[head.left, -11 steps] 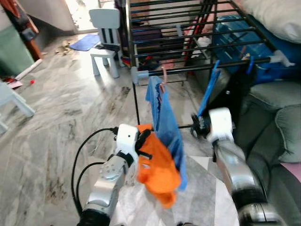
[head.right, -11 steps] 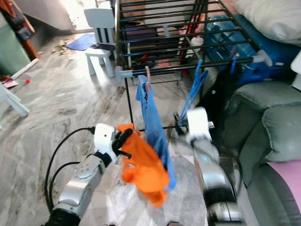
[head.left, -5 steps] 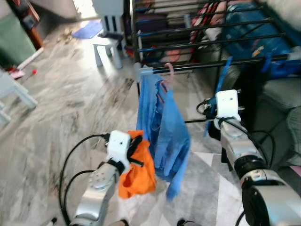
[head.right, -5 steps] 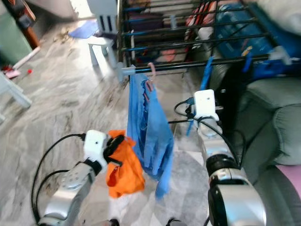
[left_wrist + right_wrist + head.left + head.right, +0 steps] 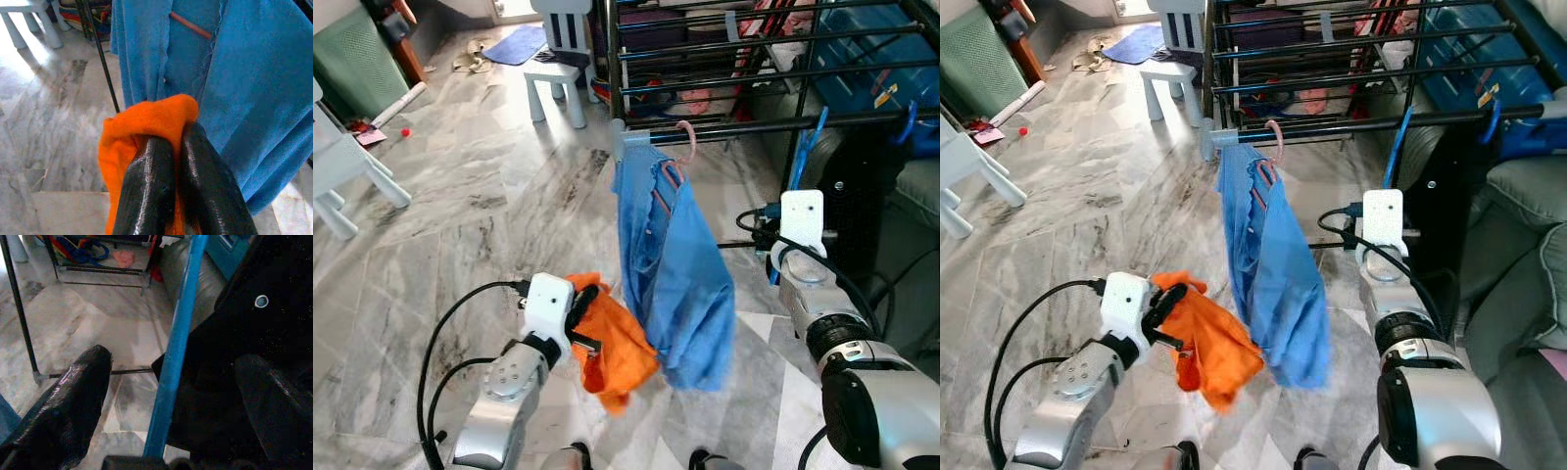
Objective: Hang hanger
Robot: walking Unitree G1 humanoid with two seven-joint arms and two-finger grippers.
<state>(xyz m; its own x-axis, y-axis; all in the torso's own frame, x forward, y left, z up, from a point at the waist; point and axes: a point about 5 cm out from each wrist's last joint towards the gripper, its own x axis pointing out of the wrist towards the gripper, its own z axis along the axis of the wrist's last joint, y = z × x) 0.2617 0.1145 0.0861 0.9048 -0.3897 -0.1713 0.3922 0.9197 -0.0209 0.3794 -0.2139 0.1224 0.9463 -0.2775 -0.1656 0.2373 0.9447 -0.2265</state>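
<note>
You have one blue garment (image 5: 668, 274) on one pink hanger (image 5: 684, 147), mid-frame on the one black drying rack (image 5: 754, 69), and one orange cloth (image 5: 612, 343) at lower centre. Two blue hangers (image 5: 800, 147) hang at the right. At the upper left you can count two white stools (image 5: 558, 83) and one blue mat (image 5: 519, 44).

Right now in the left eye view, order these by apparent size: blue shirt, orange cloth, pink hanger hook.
1. blue shirt, largest
2. orange cloth, though it hangs nearer the camera, which flatters it
3. pink hanger hook, smallest by far
</note>
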